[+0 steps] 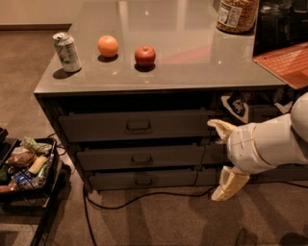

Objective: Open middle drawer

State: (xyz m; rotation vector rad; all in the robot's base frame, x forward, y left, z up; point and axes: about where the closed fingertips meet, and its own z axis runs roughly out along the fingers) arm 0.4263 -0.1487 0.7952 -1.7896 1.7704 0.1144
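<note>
The middle drawer [139, 157] is the low, wide dark grey front between a taller drawer [137, 126] above and another low one [140, 180] below. Its front sits in line with the other fronts, and a small dark handle [142, 160] marks its centre. My gripper [223, 157] hangs at the right of this stack, in front of the narrower drawers, about level with the middle drawer. It is open, with one pale finger [219, 129] up and the other [229, 185] down, and nothing between them. It is well to the right of the handle and touches nothing.
On the cabinet top [192, 62] stand a can [67, 52], an orange [108, 46], an apple [145, 55] and a jar [237, 14]. An open laptop with an orange-red keyboard [286, 62] overhangs at right. A black crate [24, 168] of items sits on the floor at left. A cable [144, 197] runs along the carpet.
</note>
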